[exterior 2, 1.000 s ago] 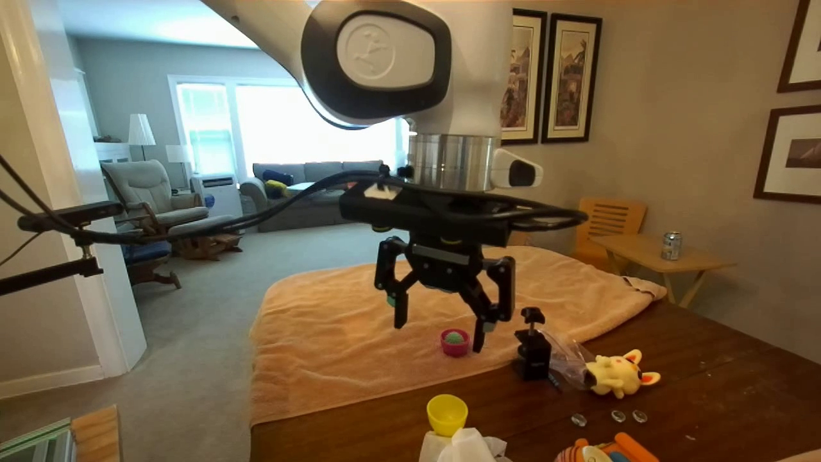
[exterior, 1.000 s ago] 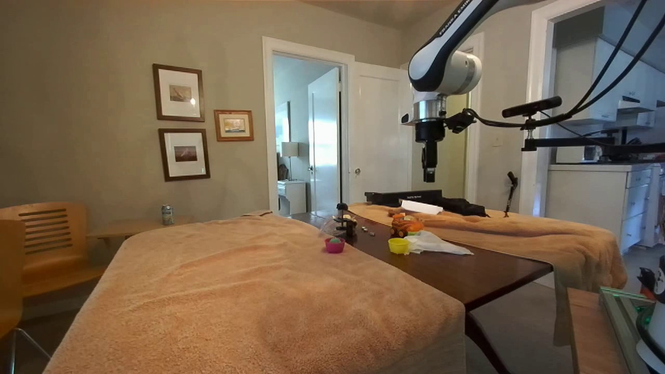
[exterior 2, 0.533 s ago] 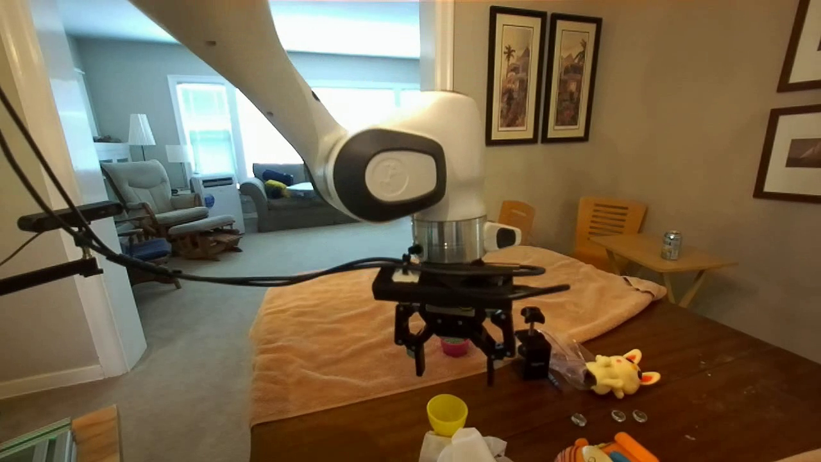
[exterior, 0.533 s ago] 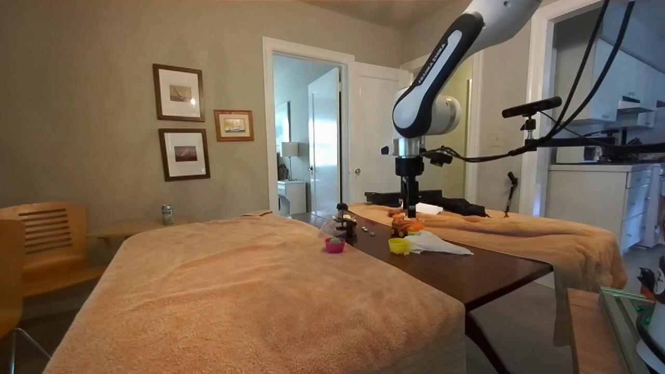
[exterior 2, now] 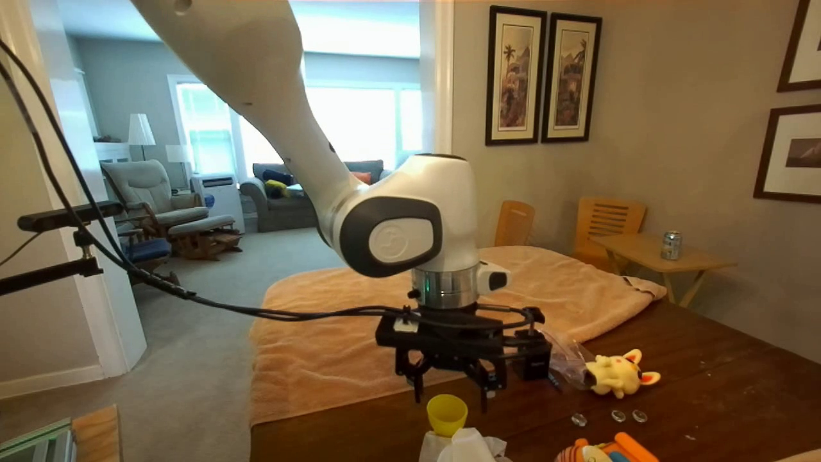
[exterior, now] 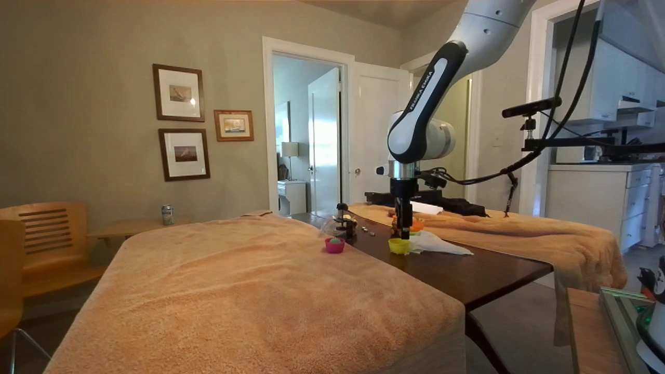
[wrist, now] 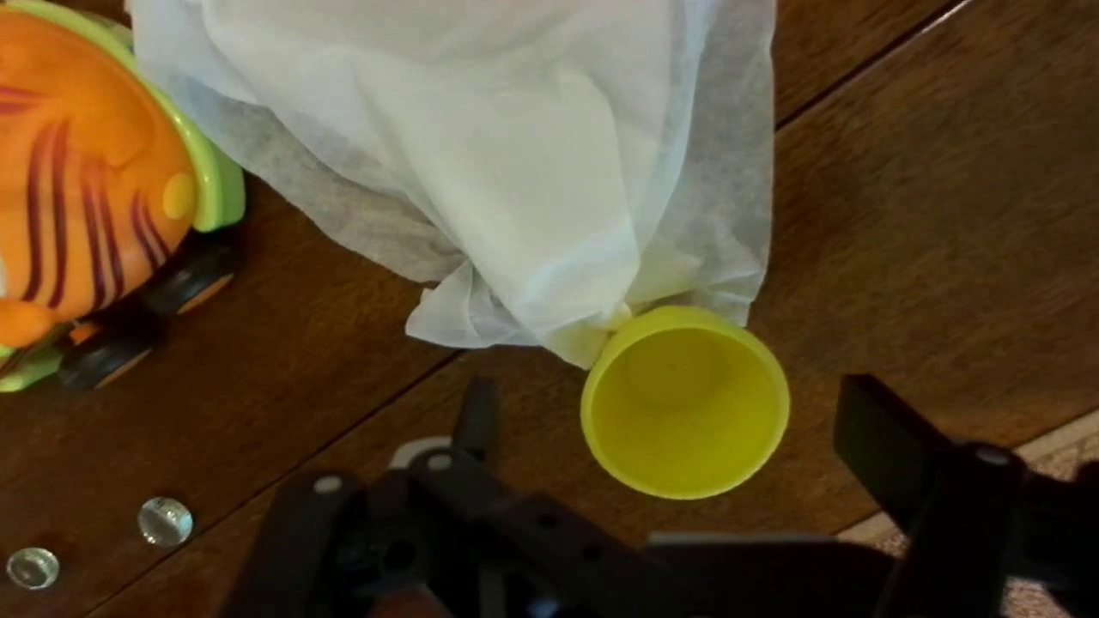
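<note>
My gripper [wrist: 668, 412] is open above the dark table, pointing straight down. Between its spread fingers, in the wrist view, appears a yellow cup [wrist: 685, 412], its mouth facing up and its inside bare. Neither finger seems to touch the cup. A crumpled white tissue [wrist: 515, 154] lies against the cup's far rim. An orange striped toy car [wrist: 86, 189] rests beside the tissue. In an exterior view the fingertips hang just over the cup [exterior 2: 447, 417]. A pink cup [exterior: 334, 245] with something green inside sits on the towel; the gripper hides it in an exterior view.
A black clamp [exterior 2: 533, 359] stands on the table [exterior 2: 705, 410] near the towel [exterior 2: 321, 353], close to the gripper's side. Beyond it lies a pale yellow plush toy [exterior 2: 619, 374] by clear plastic. Small glass pieces [exterior 2: 617, 416] are scattered nearby. Cables [exterior 2: 288, 314] trail from the wrist.
The arm has come down a long way, bringing the open gripper from high above the table to just over the yellow cup. The objects on the table have stayed put.
</note>
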`<state>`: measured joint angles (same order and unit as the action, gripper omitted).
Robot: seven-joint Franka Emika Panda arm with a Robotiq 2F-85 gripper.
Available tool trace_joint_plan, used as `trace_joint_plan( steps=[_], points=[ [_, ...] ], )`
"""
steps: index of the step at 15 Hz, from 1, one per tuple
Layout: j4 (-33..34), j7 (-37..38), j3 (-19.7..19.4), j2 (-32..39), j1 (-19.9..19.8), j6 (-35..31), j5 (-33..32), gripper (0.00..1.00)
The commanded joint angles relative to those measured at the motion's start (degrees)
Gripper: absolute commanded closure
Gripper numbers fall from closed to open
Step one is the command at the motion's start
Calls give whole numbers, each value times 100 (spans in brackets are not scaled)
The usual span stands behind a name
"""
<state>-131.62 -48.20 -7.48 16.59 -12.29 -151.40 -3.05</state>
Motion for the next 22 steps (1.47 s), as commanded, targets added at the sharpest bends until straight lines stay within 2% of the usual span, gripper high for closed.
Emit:
trace_joint_plan(
  steps=[1,8,16,22],
  points=[
    [3,52,105,4,-121,19,-60,0],
    [-12,-39,125,16,-127,-129,-151,0],
    [63,-345,320,119,-171,-51,-28,0],
    [120,-159,172,285,-89,-48,-365,0]
  ],
)
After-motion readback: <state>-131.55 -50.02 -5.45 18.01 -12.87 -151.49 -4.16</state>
